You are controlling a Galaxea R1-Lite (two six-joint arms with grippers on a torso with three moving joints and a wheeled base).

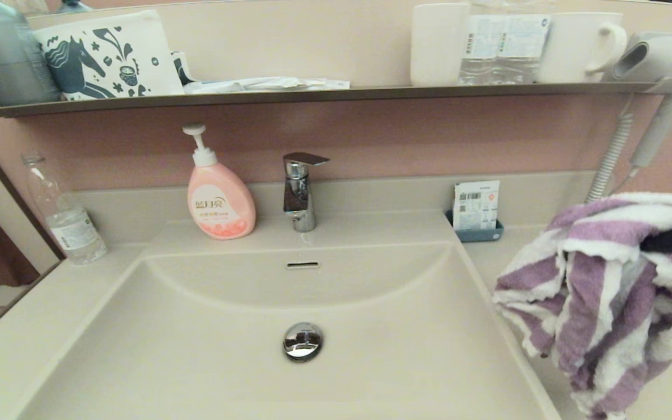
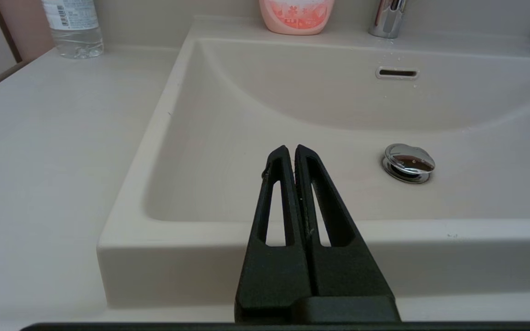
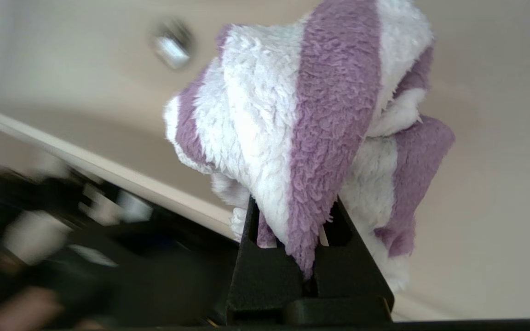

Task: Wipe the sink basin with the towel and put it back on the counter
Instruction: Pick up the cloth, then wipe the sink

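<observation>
Terry pile, thick and fluffy, in broad purple and white stripes: the towel (image 1: 604,303) hangs bunched in the air at the robot's right, over the counter (image 1: 671,385) just beside the sink basin (image 1: 196,350). The right gripper (image 3: 292,216) is clamped on a fold of it; the cloth buries the fingertips, and in the head view only a dark sliver of the arm shows through the folds. The basin is smooth, glossy cream, rectangular with a curved back wall, holding one round chrome drain plug (image 1: 303,340) and one slot overflow hole (image 1: 303,265). The left gripper (image 2: 291,149) hovers at the basin's near rim, its two black fingers pressed together on nothing. One pink soap bottle (image 1: 219,195) and one chrome tap (image 1: 300,189) stand behind the basin.
</observation>
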